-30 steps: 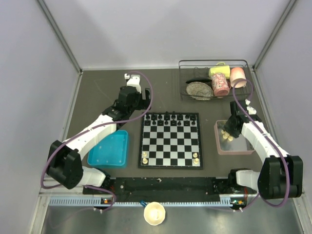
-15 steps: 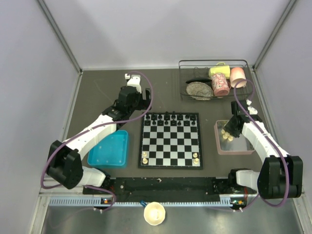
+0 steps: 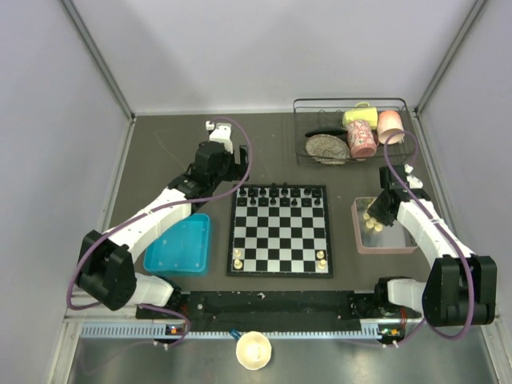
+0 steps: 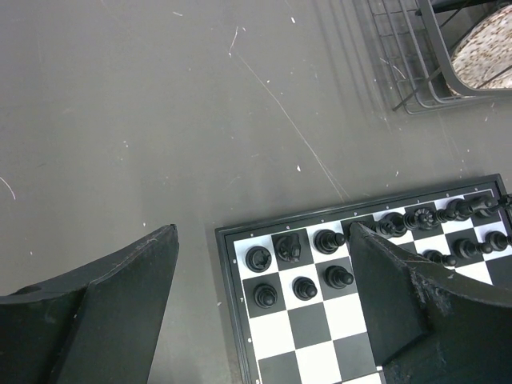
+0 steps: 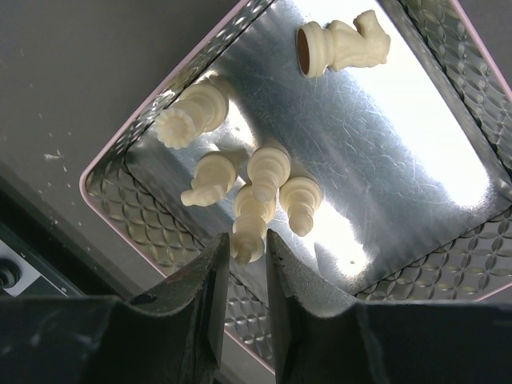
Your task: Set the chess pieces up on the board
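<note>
Right gripper (image 5: 246, 240) low over pinkish tray (image 5: 128, 204), right side of top view. Jaws nearly together, straddling end of one of chess pieces (image 5: 268, 168) heaped left of tray centre; true pinch or not, cannot tell. Left gripper (image 4: 264, 240) spread wide, empty, above upper left corner of board (image 3: 280, 236), near black pieces (image 4: 336, 276). Few cream pieces at board's bottom corners.

Cream chess pieces (image 5: 268, 172), black-and-white chequered board (image 3: 280, 232)
</note>
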Controlling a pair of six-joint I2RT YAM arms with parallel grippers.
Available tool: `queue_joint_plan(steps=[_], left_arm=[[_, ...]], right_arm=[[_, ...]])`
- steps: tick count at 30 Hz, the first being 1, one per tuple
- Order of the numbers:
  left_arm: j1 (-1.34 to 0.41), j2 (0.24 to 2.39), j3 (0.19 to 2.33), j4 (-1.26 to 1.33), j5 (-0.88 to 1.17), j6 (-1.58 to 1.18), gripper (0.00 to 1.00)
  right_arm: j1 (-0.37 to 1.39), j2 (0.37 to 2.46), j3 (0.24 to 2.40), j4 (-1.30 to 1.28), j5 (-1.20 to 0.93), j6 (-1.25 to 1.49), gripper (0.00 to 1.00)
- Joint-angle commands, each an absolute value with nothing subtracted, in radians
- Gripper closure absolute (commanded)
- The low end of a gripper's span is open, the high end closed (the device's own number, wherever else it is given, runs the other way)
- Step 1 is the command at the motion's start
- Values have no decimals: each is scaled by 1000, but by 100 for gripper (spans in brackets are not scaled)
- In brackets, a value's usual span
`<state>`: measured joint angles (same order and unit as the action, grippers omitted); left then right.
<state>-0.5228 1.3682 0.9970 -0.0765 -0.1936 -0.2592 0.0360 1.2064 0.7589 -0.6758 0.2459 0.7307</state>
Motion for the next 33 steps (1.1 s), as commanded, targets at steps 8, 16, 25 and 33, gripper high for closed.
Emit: queue_joint_plan(steps=[8, 16, 25, 33], left_arm=[[-531, 1367, 1032, -44, -181, -249, 9], [-531, 1367, 1029, -44, -179, -247, 9], [-531, 1371, 1028, -40, -172, -248, 9], [-532, 1371, 1029, -40, -170, -250, 9]], right_arm=[[23, 1216, 744, -663, 273, 736, 78], [23, 1221, 742, -658, 275, 735, 91], [23, 1169, 752, -661, 281, 716, 100], [23, 1147, 768, -678, 268, 692, 100]])
